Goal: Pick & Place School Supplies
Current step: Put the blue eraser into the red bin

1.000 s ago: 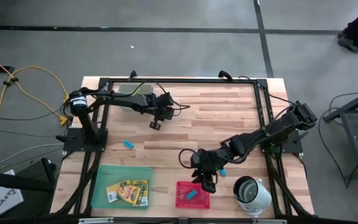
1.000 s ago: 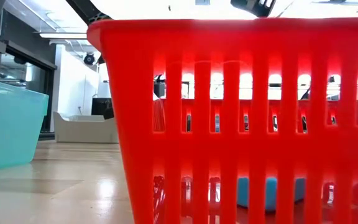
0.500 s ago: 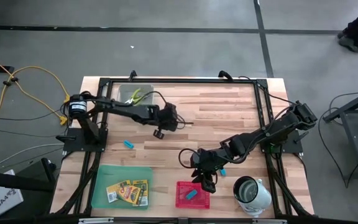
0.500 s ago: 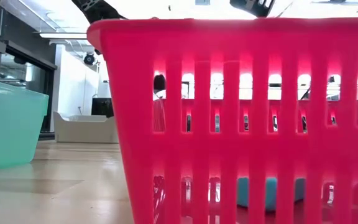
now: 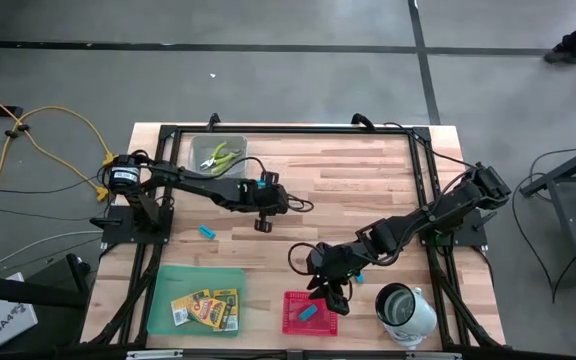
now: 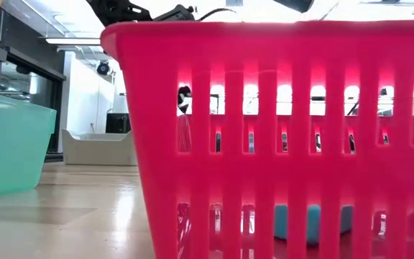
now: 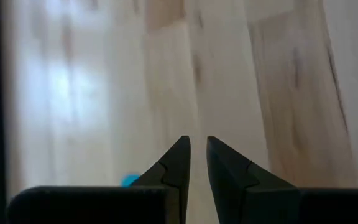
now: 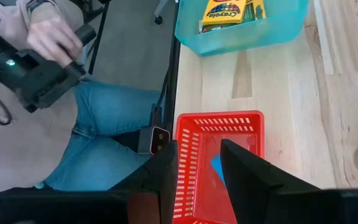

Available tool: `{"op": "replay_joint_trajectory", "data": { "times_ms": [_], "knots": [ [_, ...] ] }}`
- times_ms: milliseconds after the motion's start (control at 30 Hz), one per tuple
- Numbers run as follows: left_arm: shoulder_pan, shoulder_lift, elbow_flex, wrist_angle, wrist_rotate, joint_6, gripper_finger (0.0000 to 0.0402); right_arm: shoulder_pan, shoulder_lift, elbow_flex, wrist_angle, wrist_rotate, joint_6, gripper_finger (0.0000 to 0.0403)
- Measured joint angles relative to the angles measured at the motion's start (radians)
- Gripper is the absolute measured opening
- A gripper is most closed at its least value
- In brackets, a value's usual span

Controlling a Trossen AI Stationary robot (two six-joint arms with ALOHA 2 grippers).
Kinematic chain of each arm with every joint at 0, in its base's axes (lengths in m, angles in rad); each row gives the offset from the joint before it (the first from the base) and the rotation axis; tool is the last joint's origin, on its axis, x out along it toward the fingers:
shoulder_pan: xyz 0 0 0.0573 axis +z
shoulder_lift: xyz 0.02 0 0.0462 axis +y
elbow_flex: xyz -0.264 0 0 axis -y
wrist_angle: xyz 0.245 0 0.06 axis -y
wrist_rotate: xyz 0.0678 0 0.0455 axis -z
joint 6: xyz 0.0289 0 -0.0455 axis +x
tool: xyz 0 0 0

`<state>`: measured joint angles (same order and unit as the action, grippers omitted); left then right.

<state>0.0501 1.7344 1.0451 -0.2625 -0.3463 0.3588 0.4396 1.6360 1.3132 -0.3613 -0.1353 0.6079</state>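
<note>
School supplies are sitting in several spots around the red tray, which is standing near the front edge of the bench. A light-blue piece is lying inside the red tray, on its floor. Level with the red tray and off to its left, a green tray is holding the yellow-orange crayon boxes, which are lying flat and packed side by side. Off to the red tray's right, a white-and-metal cup is resting on the bench.

The right gripper is hovering above the red tray's far rim, pointing down into it. Its fingers are standing spread, gripping nothing, and the light-blue piece in the tray is showing through the gap between them. In the right wrist view a person in jeans is sitting just off the bench edge by the red tray, with a hand gripping a dark device.

Farther back from the red tray and to its left, a second light-blue piece is lying alone on the bare wood. Beyond that, the left gripper is hanging over open bench, well apart from the red tray. Its fingers are standing almost together with a thin gap between them, pinching nothing.

Farthest from the red tray, at the back left, a clear tray is holding the yellow-green-handled pliers; I cannot tell how many are in it.
</note>
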Motion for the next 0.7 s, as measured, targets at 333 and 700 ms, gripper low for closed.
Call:
{"op": "replay_joint_trajectory", "data": {
  "times_ms": [333, 700],
  "knots": [
    [0.186, -0.001, 0.000, -0.188, 0.148, -0.084, 0.0046, -0.001, 0.000, 0.000, 0.008, 0.003, -0.001, 0.0112],
    [0.149, -0.109, 0.002, -0.178, 0.138, -0.109, 0.0046, -0.001, 0.000, 0.000, 0.014, 0.006, -0.003, 0.0112]
  ]
}}
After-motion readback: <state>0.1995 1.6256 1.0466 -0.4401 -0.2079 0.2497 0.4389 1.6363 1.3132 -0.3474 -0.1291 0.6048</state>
